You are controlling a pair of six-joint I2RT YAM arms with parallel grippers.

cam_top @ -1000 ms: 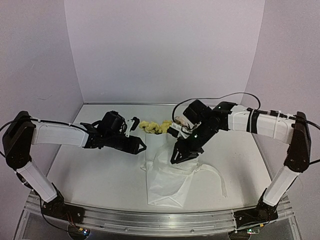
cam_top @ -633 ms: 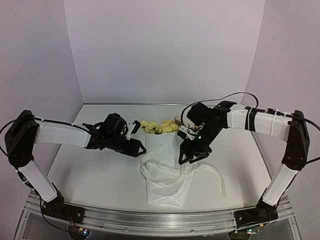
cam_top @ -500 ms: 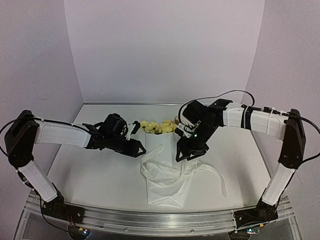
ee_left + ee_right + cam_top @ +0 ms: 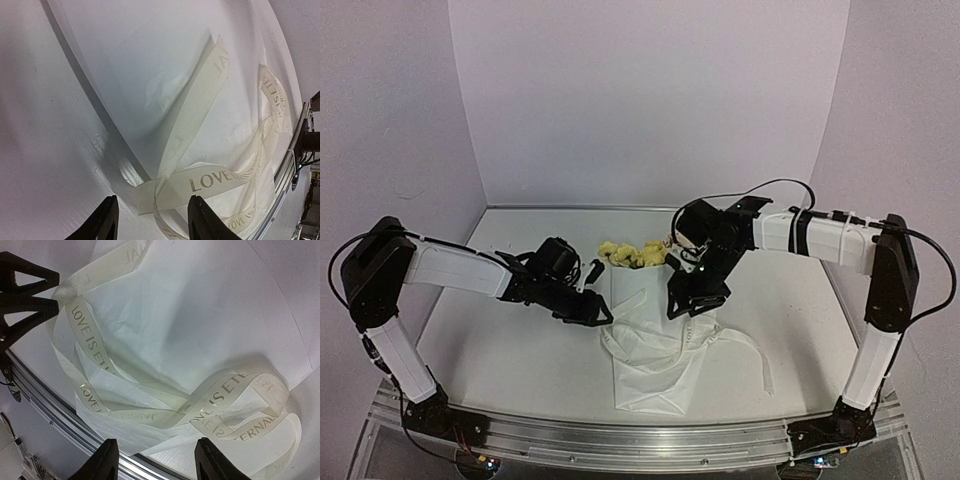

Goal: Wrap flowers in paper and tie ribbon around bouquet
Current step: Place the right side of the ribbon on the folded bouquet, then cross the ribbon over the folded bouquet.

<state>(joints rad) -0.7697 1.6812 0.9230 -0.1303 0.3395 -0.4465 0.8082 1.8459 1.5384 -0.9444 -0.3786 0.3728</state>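
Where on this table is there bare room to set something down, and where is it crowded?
Bare table lies near left, between the left arm and the front rail, and at right, between the ribbon and the side wall. The middle is crowded: the bouquet, left gripper and right gripper sit close together.

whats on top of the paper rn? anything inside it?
On top: the ribbon lies in loose loops across the paper. Inside: the flowers, with only the yellow blooms poking out at the far end. Their stems are covered by the paper and cannot be seen.
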